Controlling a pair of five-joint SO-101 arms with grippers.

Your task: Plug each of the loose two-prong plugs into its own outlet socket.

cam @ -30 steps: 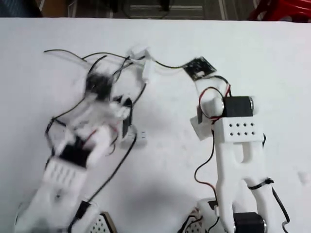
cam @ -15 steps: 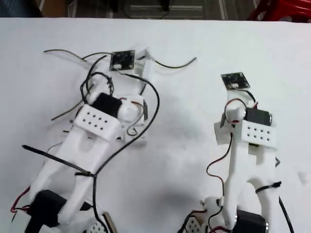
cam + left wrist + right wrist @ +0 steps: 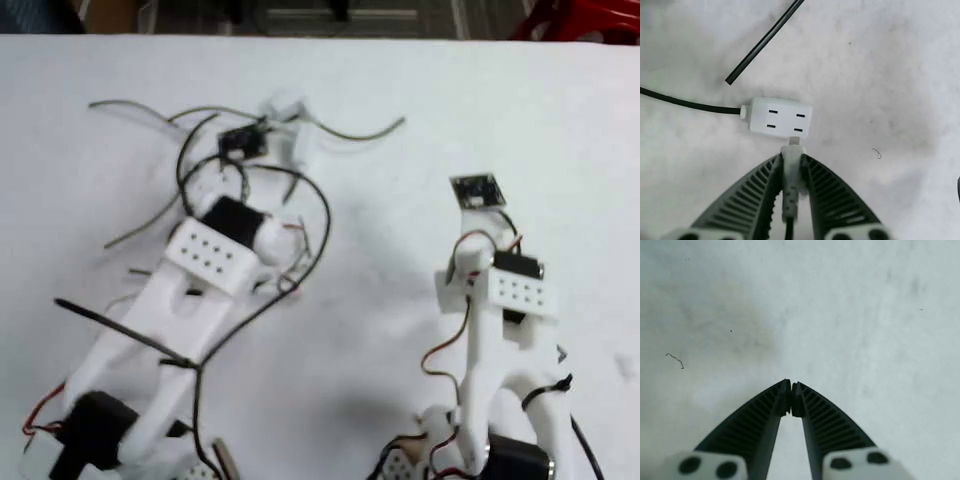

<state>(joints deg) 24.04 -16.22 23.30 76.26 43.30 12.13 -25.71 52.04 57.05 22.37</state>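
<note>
Plug (image 3: 791, 175), clamped lengthwise in our left gripper (image 3: 791, 161), points prongs-first at the outlet block (image 3: 780, 117), just left of the middle of the high view; our right gripper (image 3: 791, 399) has its jaws pressed together, empty.

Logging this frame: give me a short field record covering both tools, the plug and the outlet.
left tool: shut on the white plug
white plug: tip at the edge of the outlet block, not inserted
outlet block: white, lying on the table, both slot pairs empty, black cord at one end
right tool: shut, holding nothing, above the table
other: loose black cable end near the outlet block
</note>
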